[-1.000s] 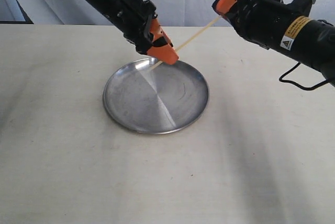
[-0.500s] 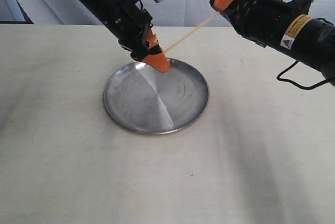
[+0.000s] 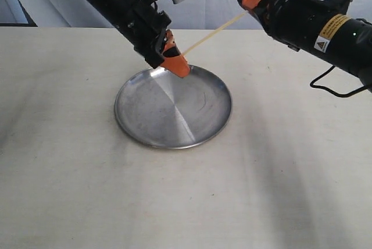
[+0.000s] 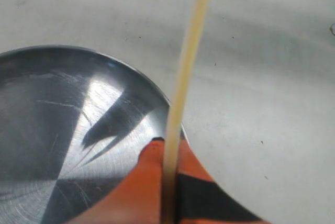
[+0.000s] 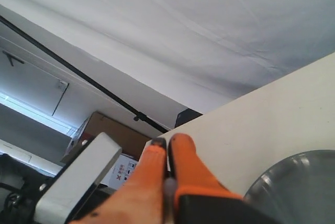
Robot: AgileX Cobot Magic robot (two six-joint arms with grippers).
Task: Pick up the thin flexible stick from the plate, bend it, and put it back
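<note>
The thin flexible stick [image 3: 212,32] is off the plate [image 3: 145,130] and in the air, held at both ends. In the exterior view it runs nearly straight from the left claw [image 3: 174,63] up toward 2 o'clock to the right claw [image 3: 251,0].

The left claw's orange fingers are pinched together on the stick's lower end. It hangs just over the plate's rim at 12 o'clock, tips pointing down toward 5 o'clock. The right claw sits higher, well past the plate's edge at 2 o'clock and above the counter [image 3: 87,202]. Its orange tip meets the stick's upper end.

In the left wrist view the stick [image 4: 186,77] comes out from between the fingers of the left claw [image 4: 166,153], which are shut tight on it, and passes out of the frame. The plate [image 4: 52,119] lies beneath the claw, showing its shiny brushed face and the claw's dark shadow. Bare counter [image 4: 261,77] lies beyond the rim.

In the right wrist view the right claw [image 5: 167,153] has its two fingers pressed together with only a thin slit between them. The stick there is too blurred to pick out. Beyond it are part of the plate [image 5: 298,182], the counter [image 5: 272,114] and a white block [image 5: 78,182] on the other arm.
</note>
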